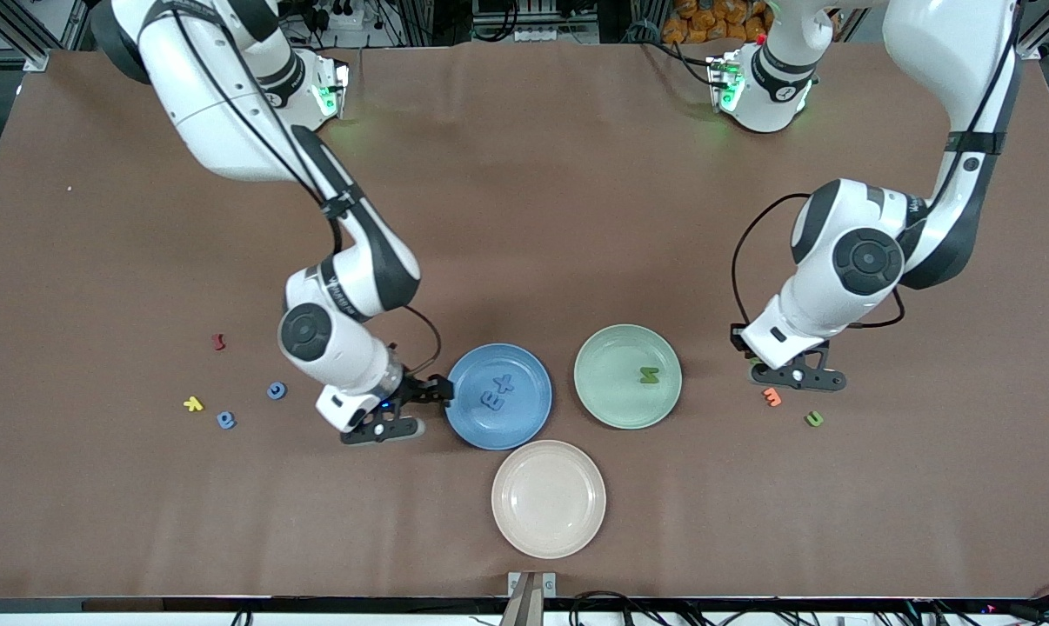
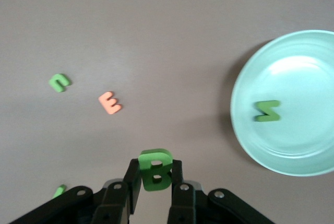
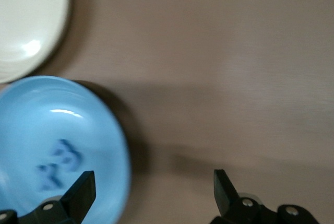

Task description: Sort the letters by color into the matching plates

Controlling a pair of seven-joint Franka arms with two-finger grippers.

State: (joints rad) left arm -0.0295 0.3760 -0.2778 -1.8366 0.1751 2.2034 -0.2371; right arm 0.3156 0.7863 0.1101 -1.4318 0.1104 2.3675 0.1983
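Note:
My left gripper [image 1: 758,363] [image 2: 155,174] is shut on a green letter B [image 2: 155,167], well above the table beside the mint green plate [image 1: 607,402] [image 2: 245,130], toward the left arm's end. That plate holds one green letter [image 1: 648,375] [image 2: 267,110]. Two more green letters [image 1: 813,418] [image 2: 59,82] [image 2: 59,190] lie on the table. My right gripper [image 1: 416,407] [image 3: 152,190] is open and empty, one finger over the rim of the blue plate [image 1: 524,426] [image 3: 104,130], which holds two blue letters [image 1: 497,393] [image 3: 57,164]. Two blue letters [image 1: 277,390] [image 1: 226,420] lie toward the right arm's end.
A cream-beige plate [image 1: 548,535] [image 3: 21,51] sits nearer the front camera than the other two plates. An orange letter [image 1: 771,396] [image 2: 109,103] lies near the left gripper. A yellow letter [image 1: 193,403] and a dark red letter [image 1: 219,342] lie by the loose blue ones.

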